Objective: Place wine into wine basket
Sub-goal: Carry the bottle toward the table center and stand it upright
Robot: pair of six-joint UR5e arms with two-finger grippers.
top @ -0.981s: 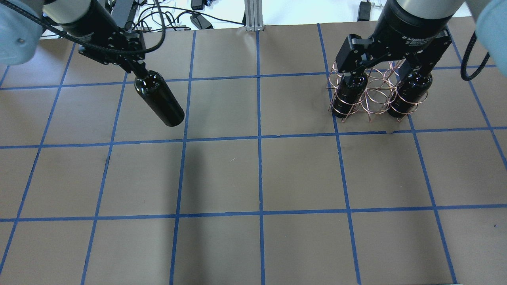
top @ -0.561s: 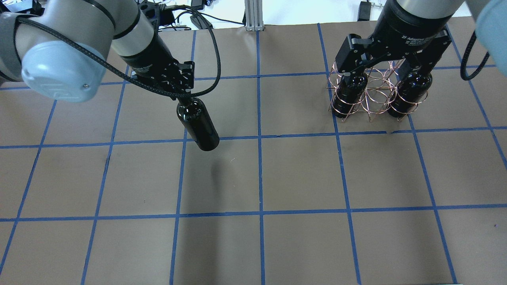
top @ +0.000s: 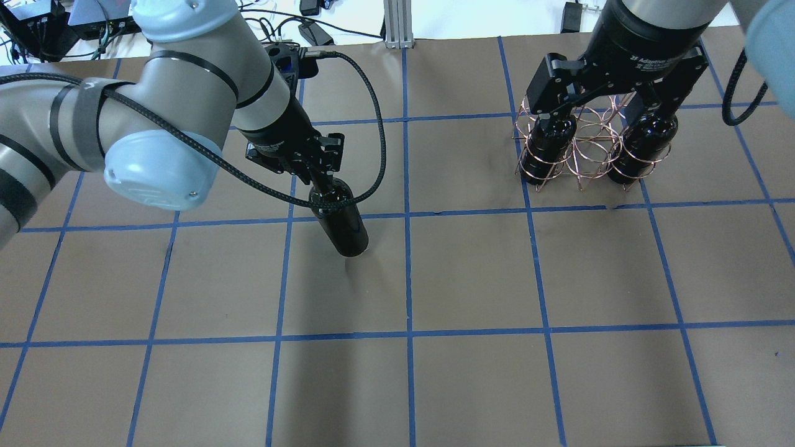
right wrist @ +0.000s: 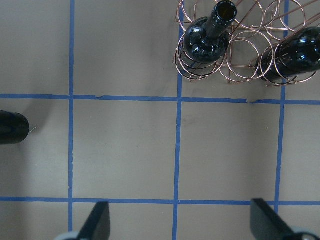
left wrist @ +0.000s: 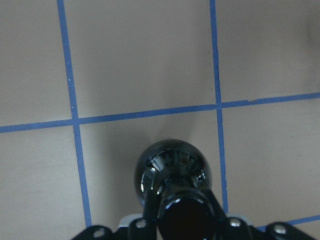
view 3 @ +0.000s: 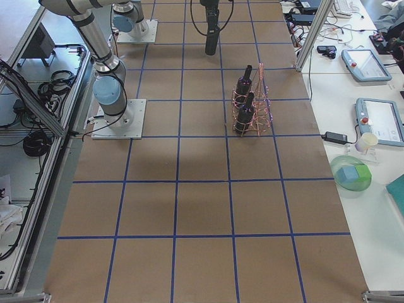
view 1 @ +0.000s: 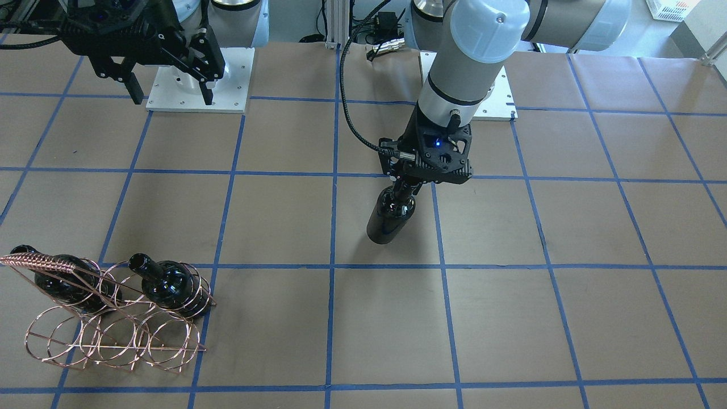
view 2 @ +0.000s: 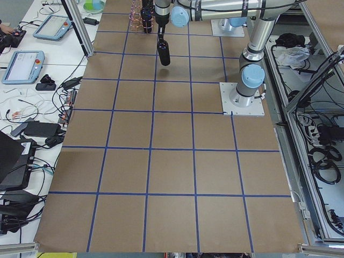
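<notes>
The left pincer [top: 320, 180] is swinging the wine bottle [top: 341, 226] in from the table's left edge toward its middle, clenched on the neck. The wine basket [top: 590, 149], by the far edge rightward, is still well apart, so the carry is only under way. The right pincer [view 1: 170, 95] is hanging spread, empty.

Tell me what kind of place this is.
Probably a robotics lab test cell: a table taped in a blue grid, arms bolted to a base plate, teach pendants and cables on side benches.

Wine [top: 340, 220] well left of wine basket [top: 589, 151]; two bottles [top: 546, 149] inside it.
</notes>
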